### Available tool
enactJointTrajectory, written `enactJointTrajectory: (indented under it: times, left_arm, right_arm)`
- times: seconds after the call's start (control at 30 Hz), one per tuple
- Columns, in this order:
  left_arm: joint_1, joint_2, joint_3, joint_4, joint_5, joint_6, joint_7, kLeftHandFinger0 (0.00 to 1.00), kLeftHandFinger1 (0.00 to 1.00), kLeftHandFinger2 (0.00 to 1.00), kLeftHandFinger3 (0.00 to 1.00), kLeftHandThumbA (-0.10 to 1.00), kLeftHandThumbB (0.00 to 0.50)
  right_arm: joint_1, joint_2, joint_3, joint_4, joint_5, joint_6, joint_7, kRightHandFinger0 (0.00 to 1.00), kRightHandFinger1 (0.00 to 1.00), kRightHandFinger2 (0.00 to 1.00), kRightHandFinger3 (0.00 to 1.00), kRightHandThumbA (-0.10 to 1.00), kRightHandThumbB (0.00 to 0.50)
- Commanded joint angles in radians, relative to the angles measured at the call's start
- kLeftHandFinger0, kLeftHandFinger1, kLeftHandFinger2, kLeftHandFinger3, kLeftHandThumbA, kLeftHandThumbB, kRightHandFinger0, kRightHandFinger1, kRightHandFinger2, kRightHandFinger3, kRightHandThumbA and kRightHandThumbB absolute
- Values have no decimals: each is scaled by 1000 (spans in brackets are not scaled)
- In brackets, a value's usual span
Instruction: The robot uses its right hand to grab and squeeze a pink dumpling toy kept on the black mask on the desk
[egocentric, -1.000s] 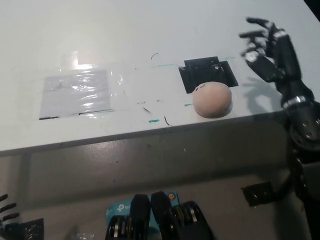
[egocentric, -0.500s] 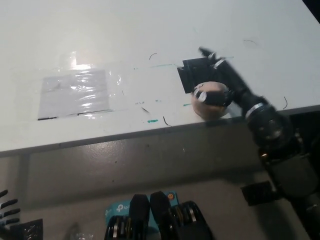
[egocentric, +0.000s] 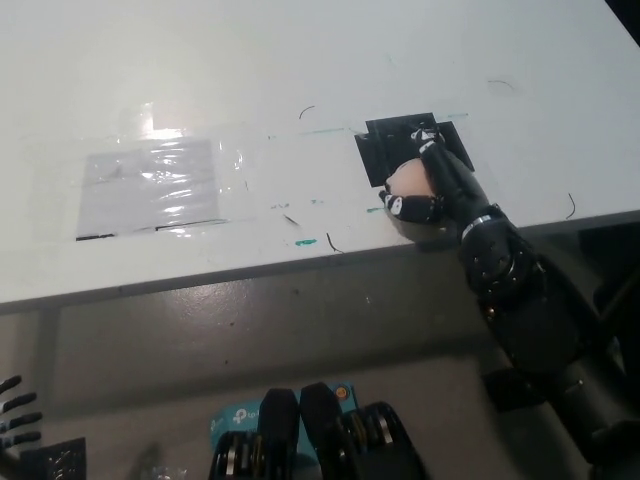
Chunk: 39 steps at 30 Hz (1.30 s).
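The pink dumpling toy (egocentric: 404, 181) sits at the front edge of the black mask (egocentric: 385, 145) on the white desk, right of centre in the head view. My black right hand (egocentric: 432, 185) is open over it, thumb at its front and fingers over its top right, so a good part of the pink still shows on the left side. The right forearm (egocentric: 510, 285) runs down to the lower right. My black left hand (egocentric: 12, 415) rests at the bottom left corner, below the desk, with its fingers apart.
A shiny clear plastic sheet (egocentric: 150, 182) is taped on the desk at the left. The desk's front edge (egocentric: 250, 270) runs across the middle. A black block (egocentric: 510, 385) lies on the floor near my right arm.
The right hand swung in from the desk's far right, came down over the dumpling toy and is now open around it, covering part of the toy.
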<state>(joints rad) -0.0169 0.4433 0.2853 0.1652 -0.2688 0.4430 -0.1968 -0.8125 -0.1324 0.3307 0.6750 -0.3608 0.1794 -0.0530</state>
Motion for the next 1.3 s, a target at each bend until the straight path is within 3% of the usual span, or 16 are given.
enactJointTrajectory:
  times: [0.0, 0.13, 0.2, 0.4, 0.43, 0.47, 0.53, 0.6, 0.63, 0.67, 0.7, 0.77, 0.8, 0.9, 1.1, 1.27]
  left_arm:
    - [-17, 27, 12, -20, -6, -2, -7, 684, 722, 806, 881, 1000, 97]
    - [-14, 31, 10, -22, -3, -13, -12, 680, 718, 798, 873, 1000, 111]
    - [-18, 34, 13, -22, -12, -12, -21, 680, 729, 802, 891, 1000, 109]
    - [-15, 30, 13, -39, -2, -2, -7, 678, 732, 827, 929, 1000, 103]
    - [-15, 28, 15, -39, -5, -1, -8, 686, 735, 831, 931, 1000, 114]
    - [-14, 28, 15, -38, -5, -4, -10, 697, 742, 836, 928, 1000, 117]
    - [-10, 34, 6, -42, 0, -8, -18, 700, 746, 853, 950, 1000, 115]
    - [-11, 33, 8, -42, -4, -3, -18, 710, 757, 875, 966, 1000, 120]
    - [-8, 37, 8, -41, -5, -9, -24, 712, 759, 879, 973, 1000, 126]
    - [-7, 38, 8, -41, -5, -9, -25, 713, 759, 880, 975, 1000, 126]
    - [-8, 37, 7, -42, -2, -8, -22, 695, 750, 875, 974, 1000, 122]
    - [-6, 31, 8, -57, 4, 0, -9, 679, 733, 858, 957, 1000, 109]
    - [-6, 31, 8, -57, 3, 1, -8, 676, 732, 855, 957, 1000, 109]
    - [1, 33, 7, -59, 7, -12, -12, 693, 744, 852, 953, 1000, 98]
    - [-3, 24, 17, -46, -9, -9, -11, 704, 740, 826, 928, 1000, 126]
    - [-4, 23, 15, -41, -3, -20, -9, 698, 724, 817, 904, 1000, 126]
  right_arm:
    - [-51, 5, 30, 88, -61, -93, -47, 1000, 1000, 1000, 1000, 609, 477]
    - [-63, -5, 35, 157, -60, -124, -39, 1000, 1000, 1000, 1000, 401, 416]
    - [-73, -21, 74, 154, -90, -52, 48, 1000, 1000, 1000, 1000, 294, 321]
    - [-63, -56, 166, 124, -143, 0, 148, 1000, 1000, 1000, 1000, 70, 291]
    - [-66, -70, 201, 123, -168, -6, 171, 614, 936, 1000, 1000, -58, 142]
    - [-67, -82, 226, 124, -184, -32, 180, 260, 437, 805, 1000, -98, 35]
    - [-56, -91, 240, 117, -185, -52, 170, 5, 127, 562, 1000, -100, 0]
    - [-42, -96, 265, 90, -212, -63, 136, 0, 1, 419, 1000, -100, 0]
    - [-31, -94, 278, 88, -250, -119, 33, 0, 0, 180, 642, -100, 0]
    - [-29, -94, 280, 87, -255, -125, 21, 0, 14, 175, 517, -100, 0]
    - [-18, -93, 275, 82, -272, -164, -60, 0, 1, 43, 224, -100, 0]
    - [6, -77, 237, 74, -285, -240, -241, 0, 169, 348, 107, -100, 1]
    - [7, -76, 235, 78, -294, -260, -270, 0, 238, 539, 181, -100, 0]
    - [12, -70, 211, 108, -302, -454, -476, 0, 78, 390, 126, -100, 158]
    - [6, -75, 143, 51, -298, -561, -635, 0, 29, 384, 307, -100, 198]
    - [-11, -95, 90, -47, -309, -593, -682, 0, 202, 715, 395, -100, 153]
